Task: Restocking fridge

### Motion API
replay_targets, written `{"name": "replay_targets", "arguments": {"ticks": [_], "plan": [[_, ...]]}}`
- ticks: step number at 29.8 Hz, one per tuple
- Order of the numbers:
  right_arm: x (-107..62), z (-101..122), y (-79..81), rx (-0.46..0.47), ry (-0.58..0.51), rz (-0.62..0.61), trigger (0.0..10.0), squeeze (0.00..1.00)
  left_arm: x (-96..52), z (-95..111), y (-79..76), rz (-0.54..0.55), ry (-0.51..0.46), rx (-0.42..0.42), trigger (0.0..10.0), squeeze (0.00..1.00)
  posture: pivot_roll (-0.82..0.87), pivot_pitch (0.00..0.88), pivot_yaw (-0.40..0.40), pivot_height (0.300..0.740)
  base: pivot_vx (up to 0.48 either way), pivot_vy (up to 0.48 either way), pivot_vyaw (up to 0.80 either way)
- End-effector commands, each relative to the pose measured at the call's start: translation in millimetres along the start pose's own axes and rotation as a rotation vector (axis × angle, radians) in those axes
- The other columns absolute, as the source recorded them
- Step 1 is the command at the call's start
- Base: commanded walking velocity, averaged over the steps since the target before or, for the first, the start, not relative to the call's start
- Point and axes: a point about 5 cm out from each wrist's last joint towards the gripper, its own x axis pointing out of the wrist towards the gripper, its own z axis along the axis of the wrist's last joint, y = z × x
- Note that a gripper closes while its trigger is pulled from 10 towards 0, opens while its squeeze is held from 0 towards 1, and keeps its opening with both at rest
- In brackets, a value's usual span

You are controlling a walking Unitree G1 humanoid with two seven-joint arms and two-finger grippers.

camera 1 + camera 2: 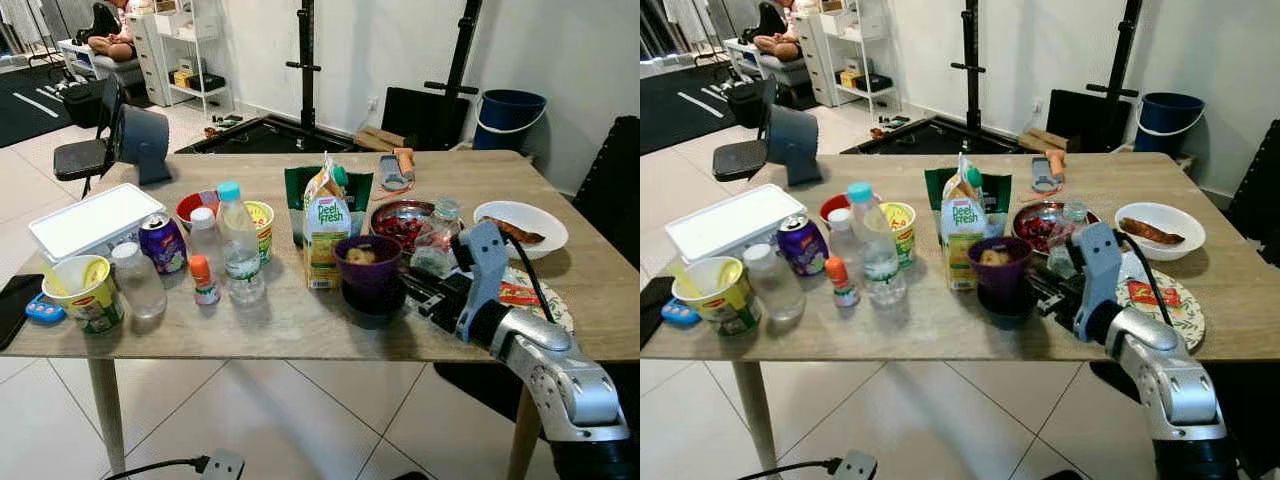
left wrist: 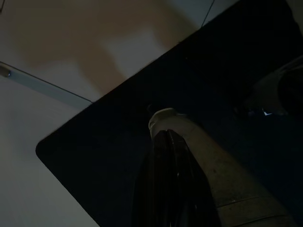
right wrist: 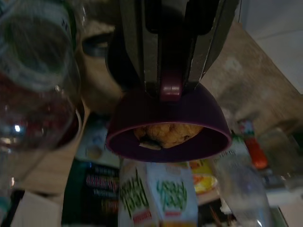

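1. Table (image 1: 300,335): a wooden top that carries all the stock. It lies under the fingers and spreads well beyond them on every side.
2. Juice carton (image 1: 325,232): stands upright just beyond the fingertips, past the bowl. Judged the main obstacle; any swing of the bowl toward it risks tipping it.
3. Water bottle (image 1: 240,245): stands further out past the carton, well apart from the fingers, in a cluster of small bottles and a can (image 1: 162,242). No contact is expected during the lift.
4. Purple bowl (image 1: 367,265): the task's thing, at the tips of the fingers and held in the air above a separate dark bowl. It holds a yellowish piece of food (image 3: 168,134), identity unclear. In the right wrist view the bowl's handle sits between the fingers.
5. Right gripper (image 1: 420,292): reaches in low over the table from the near edge. Its fingers (image 3: 208,42) stand narrowly parted and pinch the bowl's handle; a purple tab shows in the gap between them.
6. Glass jar (image 1: 437,238): stands just beside the fingers, between them and the red dish (image 1: 400,225). Judged the closest thing to knock on withdrawal.
7. Procedure, as judged: confirm a firm pinch on the handle, lift straight up before moving sideways, and keep the bowl level so the food stays in. A one-sided handle grip lets the bowl droop, so move slowly.
8. Left gripper (image 2: 168,179): hangs idle in shade below the table's corner; I cannot tell how its fingers stand.
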Motion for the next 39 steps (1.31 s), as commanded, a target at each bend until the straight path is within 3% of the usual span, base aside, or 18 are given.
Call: {"name": "replay_targets", "arguments": {"ticks": [1, 6, 10, 18, 25, 30, 33, 34, 35, 36, 39], "plan": [[-1.8, 7, 2.0, -0.008, -0.062, 0.019, 0.0, 0.00, -0.8, -5, 0.9, 0.001, 0.019, 0.011, 10.0, 0.00, -0.13, 0.000, 0.030, 0.740, 0.000, 0.000, 0.00], [-5.3, 8, 3.2, 0.005, -0.110, 0.048, 0.0, 0.00, -0.9, -5, 1.0, 0.002, 0.021, 0.012, 10.0, 0.00, -0.13, 0.000, 0.030, 0.740, 0.000, 0.000, 0.00], [-17.1, 14, 8.0, 0.046, -0.214, 0.139, 0.0, 0.00, -0.9, -5, 0.8, 0.000, 0.021, 0.012, 10.0, 0.00, -0.13, 0.000, 0.030, 0.740, 0.000, 0.000, 0.00], [-27.8, 11, 18.5, 0.060, -0.235, 0.259, 0.0, 0.00, -0.9, -5, 0.8, -0.001, 0.021, 0.014, 10.0, 0.00, -0.13, 0.000, 0.032, 0.740, 0.000, 0.000, 0.00], [-55.5, -4, 44.3, 0.148, -0.189, 0.543, 0.0, 0.00, -0.9, -5, 1.0, -0.001, 0.021, 0.018, 10.0, 0.00, -0.14, 0.000, 0.036, 0.740, 0.000, 0.000, 0.00], [-62.4, -11, 46.9, 0.157, -0.147, 0.588, 0.0, 0.00, -0.9, -5, 1.1, -0.002, 0.023, 0.022, 10.0, 0.00, -0.14, 0.000, 0.042, 0.740, 0.000, 0.000, 0.00], [-67.6, -26, 49.5, 0.148, -0.043, 0.598, 0.0, 0.00, -0.9, -5, 1.0, -0.004, 0.023, 0.029, 10.0, 0.00, -0.14, 0.000, 0.042, 0.740, 0.000, 0.000, 0.00], [-67.2, -29, 47.6, 0.145, -0.031, 0.576, 4.7, 0.00, -0.9, -5, 1.0, -0.004, 0.023, 0.029, 10.0, 0.00, -0.14, 0.000, 0.040, 0.740, 0.000, 0.000, 0.00], [-67.2, -29, 47.6, 0.145, -0.031, 0.576, 4.7, 0.00, -0.9, -5, 1.0, -0.004, 0.023, 0.029, 10.0, 0.00, -0.14, 0.000, 0.040, 0.740, 0.000, 0.000, 0.00], [-65.9, -30, 45.4, 0.141, -0.038, 0.552, 10.0, 0.00, -0.9, -5, 1.0, -0.004, 0.023, 0.030, 10.0, 0.00, -0.14, 0.000, 0.040, 0.740, 0.000, 0.000, 0.00], [-65.6, -24, 47.2, 0.146, -0.088, 0.561, 10.0, 0.00, -0.9, -5, 0.7, -0.006, 0.024, 0.032, 10.0, 0.00, -0.14, 0.000, 0.040, 0.740, 0.000, 0.000, 0.00]]}}
